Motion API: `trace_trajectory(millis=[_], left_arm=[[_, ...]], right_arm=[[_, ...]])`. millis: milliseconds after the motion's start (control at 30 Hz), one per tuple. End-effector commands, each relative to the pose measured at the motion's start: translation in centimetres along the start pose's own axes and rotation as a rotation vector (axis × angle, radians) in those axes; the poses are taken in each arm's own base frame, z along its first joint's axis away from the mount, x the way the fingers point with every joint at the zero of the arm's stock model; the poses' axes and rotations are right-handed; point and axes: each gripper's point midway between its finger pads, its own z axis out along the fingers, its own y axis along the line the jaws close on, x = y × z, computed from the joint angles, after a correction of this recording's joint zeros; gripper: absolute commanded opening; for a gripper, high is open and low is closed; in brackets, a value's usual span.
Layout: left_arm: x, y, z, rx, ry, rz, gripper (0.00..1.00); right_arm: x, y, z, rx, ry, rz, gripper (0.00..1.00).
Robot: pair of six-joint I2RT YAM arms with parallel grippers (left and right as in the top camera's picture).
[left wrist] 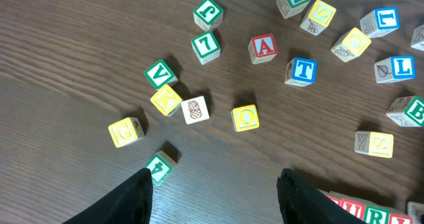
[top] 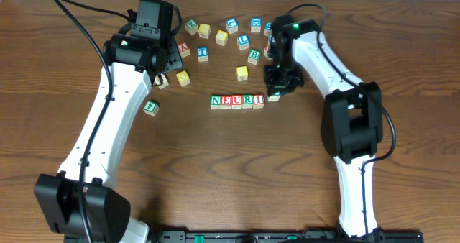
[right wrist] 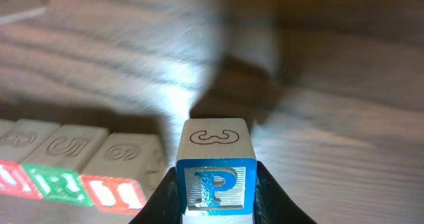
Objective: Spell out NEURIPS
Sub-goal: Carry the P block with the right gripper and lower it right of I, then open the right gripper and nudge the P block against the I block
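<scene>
Right gripper (right wrist: 216, 199) is clamped on the blue P cube (right wrist: 216, 161), poised just beyond the I end of the NEURI row (top: 237, 101), with a small gap showing. Danger: if it drifts rowward while lowering, a finger may clip the row and shove the line crooked.

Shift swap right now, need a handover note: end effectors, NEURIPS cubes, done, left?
Left end effector: open, empty, above the loose cubes.
Right end effector: shut on the P cube, just right of the row's I end.
Done: NEURI row laid out.
Left: set P beside I, release, then add S, which I cannot pick out among the loose cubes.
</scene>
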Motion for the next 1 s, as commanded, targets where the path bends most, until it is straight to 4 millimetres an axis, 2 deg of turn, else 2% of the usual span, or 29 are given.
trace_trajectory(millis=[0, 267, 500, 767, 867, 967], left_arm=[[-0.3, 0.5, -0.2, -0.02, -0.012, 0.005, 0.6], [-0.3, 0.5, -0.2, -0.02, -0.012, 0.005, 0.6], [-0.3, 0.5, -0.2, -0.02, -0.012, 0.005, 0.6], [-0.3, 0.5, -0.2, -0.02, -0.012, 0.005, 0.6], [-0.3, 0.5, -0.2, -0.02, -0.013, 0.005, 0.6], [-0.3, 0.5, -0.2, -0.02, -0.012, 0.005, 0.6]], right_arm=[[0.2, 0.9, -0.1, 0.025, -0.004, -0.043, 0.2], [1.0, 1.1, 0.0, 0.044, 0.023, -0.052, 0.2], [1.3, 1.1, -0.1, 0.045, 0.037, -0.05, 0.29], [1.6, 1.5, -0.1, 0.017, 0.051, -0.048, 0.3], [1.8, 1.8, -0.5, 0.005, 0.052, -0.048, 0.29], [1.6, 1.8, -1.9, -0.002, 0.024, -0.047, 0.29]])
